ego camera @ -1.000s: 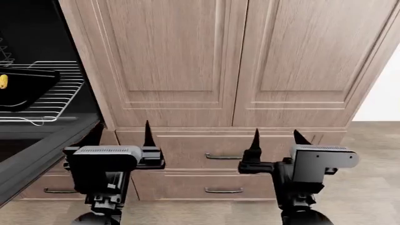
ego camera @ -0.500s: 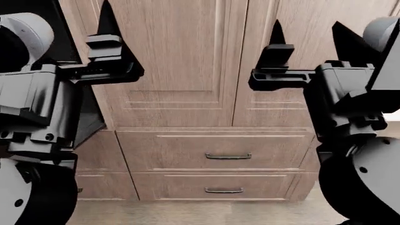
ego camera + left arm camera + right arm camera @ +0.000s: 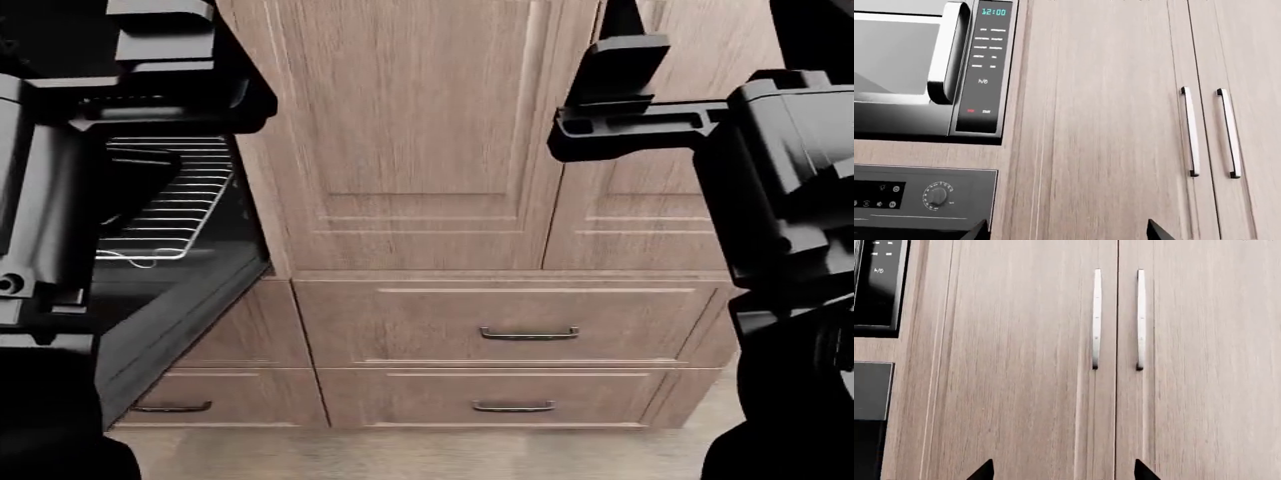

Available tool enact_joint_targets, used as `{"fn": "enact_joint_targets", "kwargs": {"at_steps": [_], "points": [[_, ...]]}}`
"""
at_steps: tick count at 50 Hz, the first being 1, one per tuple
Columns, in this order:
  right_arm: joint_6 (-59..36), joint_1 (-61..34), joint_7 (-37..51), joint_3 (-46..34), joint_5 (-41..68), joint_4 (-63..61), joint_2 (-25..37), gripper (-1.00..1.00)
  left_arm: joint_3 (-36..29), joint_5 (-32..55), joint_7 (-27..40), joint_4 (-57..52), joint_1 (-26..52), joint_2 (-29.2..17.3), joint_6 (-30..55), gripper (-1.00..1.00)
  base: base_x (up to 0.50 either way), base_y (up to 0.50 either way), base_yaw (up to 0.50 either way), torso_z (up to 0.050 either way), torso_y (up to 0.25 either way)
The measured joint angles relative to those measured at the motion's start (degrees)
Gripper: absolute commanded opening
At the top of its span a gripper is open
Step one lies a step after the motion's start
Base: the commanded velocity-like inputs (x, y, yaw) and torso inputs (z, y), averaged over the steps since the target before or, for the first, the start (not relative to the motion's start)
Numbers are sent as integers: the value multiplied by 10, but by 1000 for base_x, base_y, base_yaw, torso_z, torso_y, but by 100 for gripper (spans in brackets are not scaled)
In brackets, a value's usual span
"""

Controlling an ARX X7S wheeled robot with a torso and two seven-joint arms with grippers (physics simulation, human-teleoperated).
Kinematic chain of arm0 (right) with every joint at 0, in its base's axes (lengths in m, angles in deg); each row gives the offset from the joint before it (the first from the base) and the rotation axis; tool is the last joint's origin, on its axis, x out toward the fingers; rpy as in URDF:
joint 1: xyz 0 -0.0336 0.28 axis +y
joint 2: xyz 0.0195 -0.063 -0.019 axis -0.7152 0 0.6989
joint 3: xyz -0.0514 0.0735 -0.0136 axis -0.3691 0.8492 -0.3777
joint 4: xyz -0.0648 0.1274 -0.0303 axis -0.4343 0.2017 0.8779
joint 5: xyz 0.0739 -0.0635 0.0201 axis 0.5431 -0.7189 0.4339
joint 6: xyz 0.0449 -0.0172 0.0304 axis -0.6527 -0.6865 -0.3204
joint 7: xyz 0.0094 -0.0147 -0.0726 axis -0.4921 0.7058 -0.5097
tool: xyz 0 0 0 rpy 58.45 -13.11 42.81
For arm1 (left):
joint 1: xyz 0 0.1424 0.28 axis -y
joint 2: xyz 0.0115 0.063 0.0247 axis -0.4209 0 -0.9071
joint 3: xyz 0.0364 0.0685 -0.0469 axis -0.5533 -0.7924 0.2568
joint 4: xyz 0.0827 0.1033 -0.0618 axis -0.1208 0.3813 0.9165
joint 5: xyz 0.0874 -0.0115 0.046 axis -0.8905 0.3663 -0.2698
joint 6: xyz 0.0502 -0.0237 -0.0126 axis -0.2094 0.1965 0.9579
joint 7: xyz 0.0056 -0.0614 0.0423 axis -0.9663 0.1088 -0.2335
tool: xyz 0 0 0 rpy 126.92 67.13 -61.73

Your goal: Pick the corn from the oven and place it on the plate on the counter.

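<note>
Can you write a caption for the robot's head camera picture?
Both raised arms frame wooden cabinet doors, with the open oven and its wire rack at left.

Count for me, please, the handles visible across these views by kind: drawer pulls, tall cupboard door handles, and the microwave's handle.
Dark drawer pulls: 3
Silver cupboard door handles: 2
Microwave handle: 1
Total: 6
</note>
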Motion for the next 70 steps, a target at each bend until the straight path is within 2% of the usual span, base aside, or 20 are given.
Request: {"fn": "enact_joint_targets", "kwargs": {"at_steps": [20,61,70], "points": [[25,4,24,-24,33,6,10,100,-11,18,19,1,4,-11,-11,100,0,500,0,0,0],[69,22,22,-62,27,8,26,100,-31,15,25,-3,-10,-30,-47,100,0,500,0,0,0],[82,28,12,-68,15,3,28,100,-35,20,26,1,-9,-34,-54,100,0,174,0,49,0]]}}
